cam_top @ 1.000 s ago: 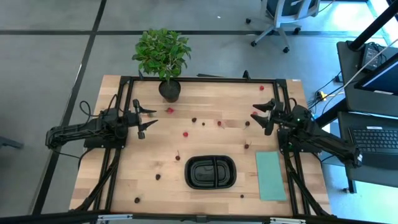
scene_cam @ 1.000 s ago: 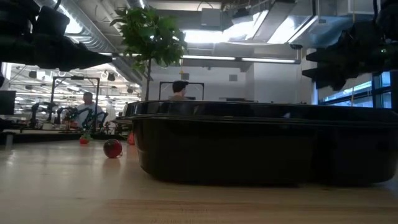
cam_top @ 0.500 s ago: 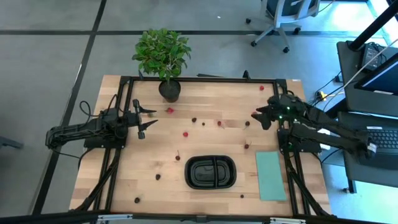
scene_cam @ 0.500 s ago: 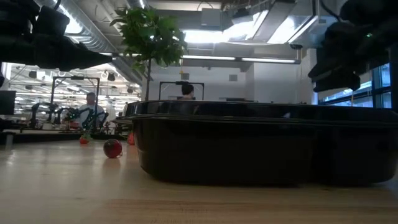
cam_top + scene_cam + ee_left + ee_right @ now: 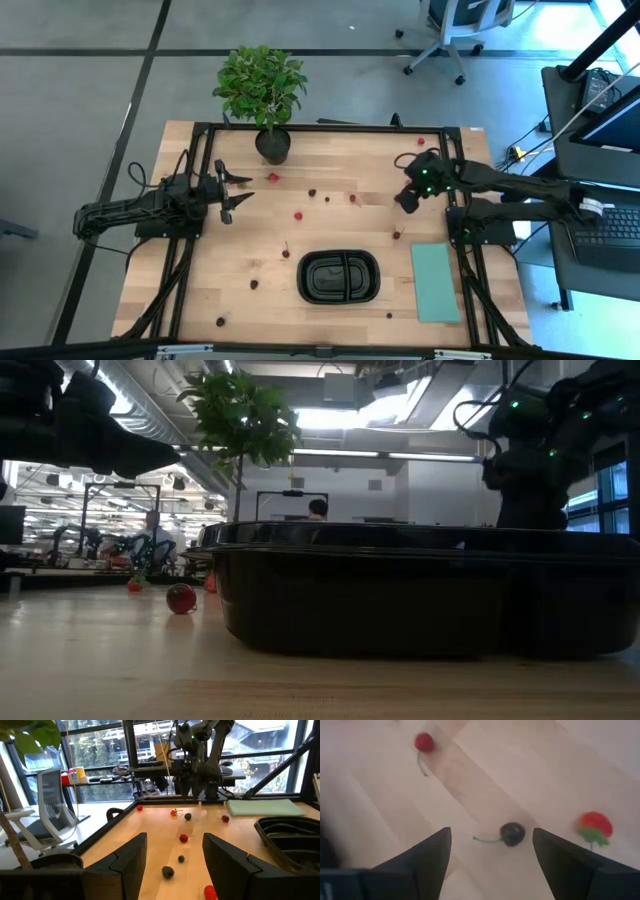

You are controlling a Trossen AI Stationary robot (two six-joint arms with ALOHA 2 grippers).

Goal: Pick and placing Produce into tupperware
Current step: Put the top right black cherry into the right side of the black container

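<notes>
Small red berries (image 5: 298, 214) scattered on table, black tupperware (image 5: 340, 277) empty

Tupperware (image 5: 420, 595) interior hidden by wall in low view; right edge cut off.

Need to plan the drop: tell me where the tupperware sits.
High view: the tupperware lies at the table's near-centre edge, just left of the teal mat, below and left of the right tool.

No readable text, label, brand, number or sign on anything in these views.
</notes>
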